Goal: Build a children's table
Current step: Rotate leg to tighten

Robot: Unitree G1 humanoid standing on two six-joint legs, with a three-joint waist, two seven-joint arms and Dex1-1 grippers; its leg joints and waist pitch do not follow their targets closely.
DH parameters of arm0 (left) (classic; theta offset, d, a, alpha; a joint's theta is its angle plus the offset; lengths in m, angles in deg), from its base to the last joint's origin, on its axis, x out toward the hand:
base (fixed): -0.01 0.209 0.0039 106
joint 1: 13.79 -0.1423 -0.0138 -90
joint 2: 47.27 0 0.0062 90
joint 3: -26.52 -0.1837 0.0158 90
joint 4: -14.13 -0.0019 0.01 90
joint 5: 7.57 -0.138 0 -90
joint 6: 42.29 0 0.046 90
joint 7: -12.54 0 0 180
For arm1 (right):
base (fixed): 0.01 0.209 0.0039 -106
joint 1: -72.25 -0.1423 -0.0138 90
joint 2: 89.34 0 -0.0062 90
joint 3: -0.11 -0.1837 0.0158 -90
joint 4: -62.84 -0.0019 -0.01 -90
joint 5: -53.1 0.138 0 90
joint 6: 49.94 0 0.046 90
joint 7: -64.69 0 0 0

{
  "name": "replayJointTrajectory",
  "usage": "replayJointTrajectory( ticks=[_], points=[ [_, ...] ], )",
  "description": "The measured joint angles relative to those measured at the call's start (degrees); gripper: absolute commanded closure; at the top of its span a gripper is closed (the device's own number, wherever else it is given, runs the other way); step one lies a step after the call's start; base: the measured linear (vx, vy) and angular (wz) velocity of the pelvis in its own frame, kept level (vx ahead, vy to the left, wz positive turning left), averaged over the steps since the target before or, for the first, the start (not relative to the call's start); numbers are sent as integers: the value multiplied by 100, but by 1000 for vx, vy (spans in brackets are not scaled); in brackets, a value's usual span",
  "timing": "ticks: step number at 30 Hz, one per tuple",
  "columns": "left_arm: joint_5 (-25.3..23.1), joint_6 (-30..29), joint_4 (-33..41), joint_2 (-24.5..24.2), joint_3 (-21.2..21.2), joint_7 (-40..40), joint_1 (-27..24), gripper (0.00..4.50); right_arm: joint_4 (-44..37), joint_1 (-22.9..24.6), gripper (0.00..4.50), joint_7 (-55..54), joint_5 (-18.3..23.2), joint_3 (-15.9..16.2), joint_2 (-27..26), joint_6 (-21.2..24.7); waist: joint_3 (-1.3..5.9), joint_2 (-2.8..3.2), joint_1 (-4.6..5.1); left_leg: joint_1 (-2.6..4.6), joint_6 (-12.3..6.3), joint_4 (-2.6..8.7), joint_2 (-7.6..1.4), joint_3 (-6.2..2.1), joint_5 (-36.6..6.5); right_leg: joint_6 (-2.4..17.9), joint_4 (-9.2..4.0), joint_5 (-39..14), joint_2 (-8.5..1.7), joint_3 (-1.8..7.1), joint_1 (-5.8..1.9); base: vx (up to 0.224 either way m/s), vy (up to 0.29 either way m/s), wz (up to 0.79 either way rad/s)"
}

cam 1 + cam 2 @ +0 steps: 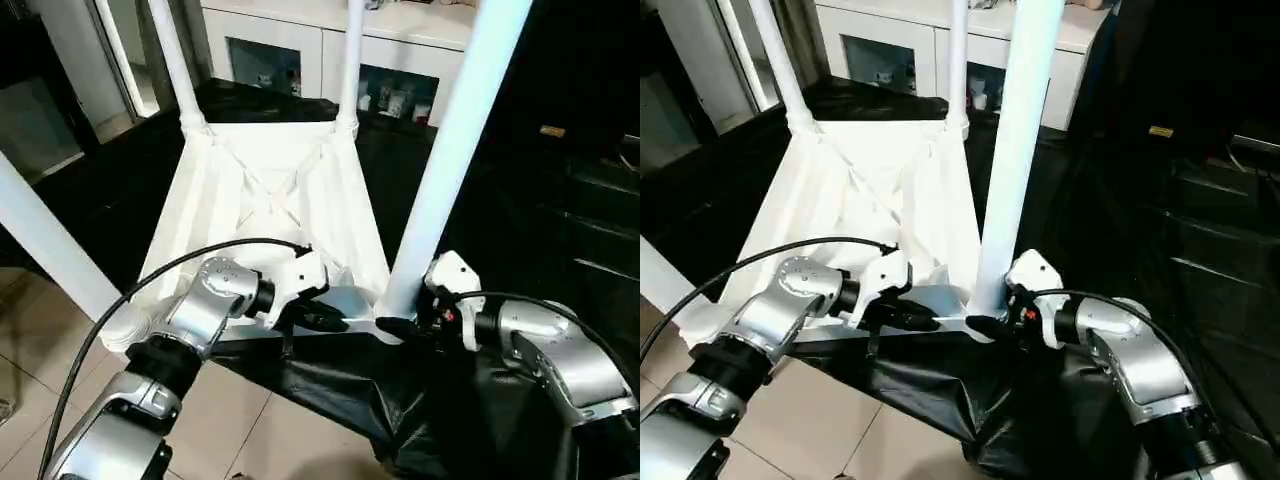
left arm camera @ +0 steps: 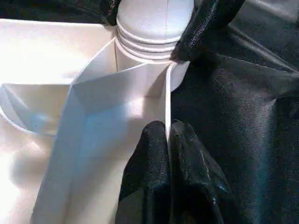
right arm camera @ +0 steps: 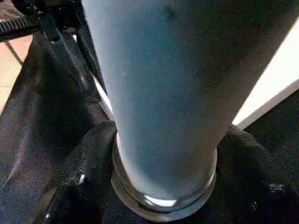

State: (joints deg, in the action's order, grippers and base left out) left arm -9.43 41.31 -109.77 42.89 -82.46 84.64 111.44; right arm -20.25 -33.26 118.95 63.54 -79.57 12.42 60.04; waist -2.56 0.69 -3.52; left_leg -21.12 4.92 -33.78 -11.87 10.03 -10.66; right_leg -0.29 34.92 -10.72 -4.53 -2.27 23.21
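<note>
Fingers of my left gripper [image 2: 167,140] were pressed together on the thin near edge wall of the tabletop [image 1: 270,190], pinching that rim just beside the corner socket [image 2: 152,46]. My right gripper [image 3: 163,186] had its fingers [image 3: 84,163] set apart, one on each side of the base of the near right leg [image 1: 450,150], right where the tube entered that socket; I could not tell whether they were truly pressing the tube or merely flanking it. The top lay upside down, ribs up, on the black-covered worktop [image 1: 560,220], with its near edge close to my arms and two far legs [image 1: 175,60] already standing in the far corners. A fourth leg [image 1: 50,250] slanted away from the near left corner. What mattered, as I judged it, was that the leg's long axis ran nearly upright, rising from between the right fingers, so any further seating would have to go straight down along it. My right arm was the nearer one for that, while the left steadied the rim against tipping.
</note>
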Motion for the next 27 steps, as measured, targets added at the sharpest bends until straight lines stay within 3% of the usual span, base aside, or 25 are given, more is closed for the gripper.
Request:
replayJointTrajectory(
  ticks=[4,7,15,19,22,25,27],
  points=[
    [-27,-4,-43,58,14,-236,4,450,120,39,177,-314,-8,-135,-246,-28,2,-3,13,7,0,-1,0,0,0,0,3,0,0,0,-7,0,0,0],
    [-216,-15,-459,397,128,-1059,207,450,581,-12,177,-1511,-121,-531,-966,-191,6,4,77,14,1,-4,2,4,0,1,5,3,0,6,-17,0,0,0],
    [-512,-121,-1219,1196,197,-2758,641,450,1218,-458,178,-4009,-648,-875,-2067,-281,19,14,142,16,2,0,5,-5,1,-26,2,-9,-1,3,-24,0,0,0],
    [-582,-49,-1389,1279,172,-2915,731,450,1411,-535,178,-4322,-739,-885,-2250,-458,23,10,142,13,2,0,6,-6,0,-27,-4,-9,-1,4,-34,0,0,0],
    [-583,11,-1480,1284,170,-2914,782,450,1546,-529,108,-4276,-763,-908,-2266,-718,23,10,143,14,2,0,6,-6,0,-27,-5,-9,-1,3,-31,0,0,0],
    [-580,63,-1487,1232,171,-2886,782,450,1531,-482,84,-3977,-698,-917,-2210,-785,21,7,152,12,2,5,6,-7,0,-27,-5,-9,-1,1,-30,0,0,0],
    [-548,169,-1459,1070,177,-2644,762,450,1341,-425,71,-3339,-482,-881,-1880,-658,17,6,154,8,1,8,6,-8,0,-27,-5,-8,-1,1,-19,0,0,0]
  ],
)
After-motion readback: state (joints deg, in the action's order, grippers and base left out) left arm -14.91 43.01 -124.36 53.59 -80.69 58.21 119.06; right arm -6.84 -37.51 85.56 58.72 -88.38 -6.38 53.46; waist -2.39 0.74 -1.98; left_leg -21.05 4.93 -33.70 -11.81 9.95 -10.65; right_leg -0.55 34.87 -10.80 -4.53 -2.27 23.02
